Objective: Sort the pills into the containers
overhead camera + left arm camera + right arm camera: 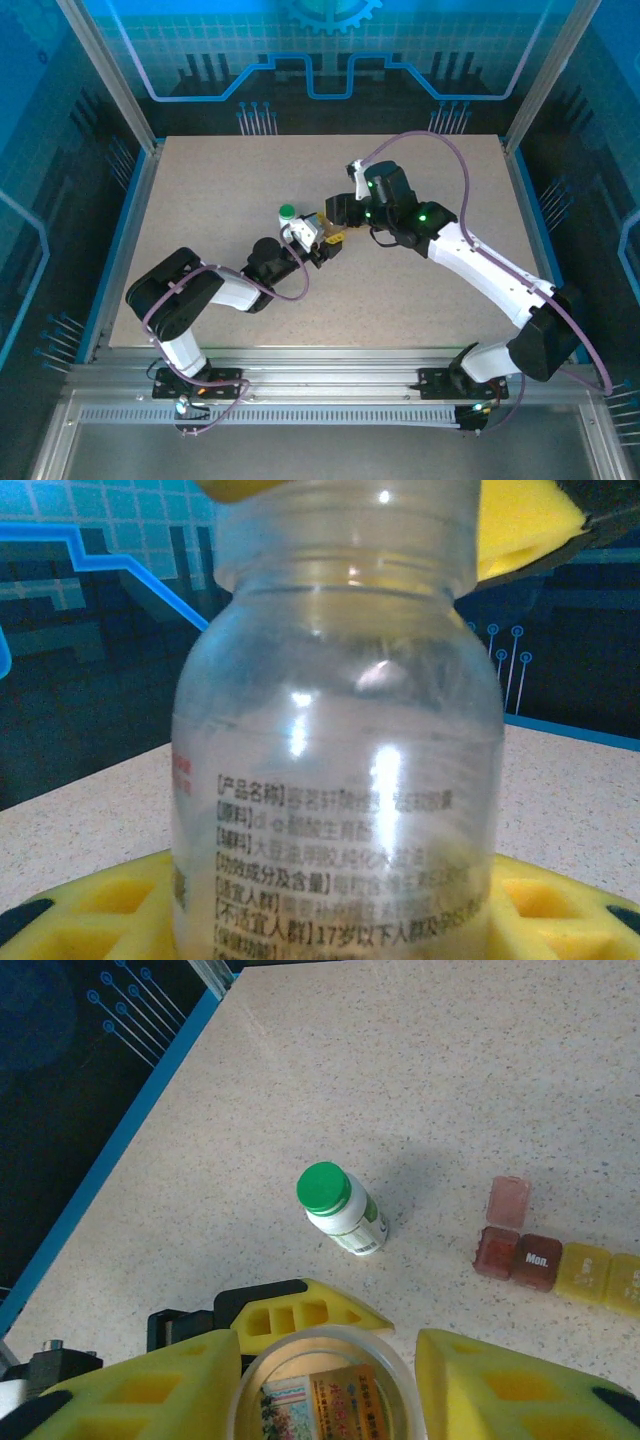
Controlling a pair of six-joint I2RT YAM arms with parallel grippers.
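Two red boxes [538, 1260], one marked "Mon.", two yellow boxes [585, 1270], lower right. My left pincer [340, 710] holds one Chinese-labelled bottle [340, 820]; right pincer [325, 1390], cannot tell.

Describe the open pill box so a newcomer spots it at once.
On the speckled table, right of the green-capped white bottle in the right wrist view, lies a row of small square boxes. The dark red box nearest the bottle is it: its pinkish lid stands open, while its neighbours are shut.
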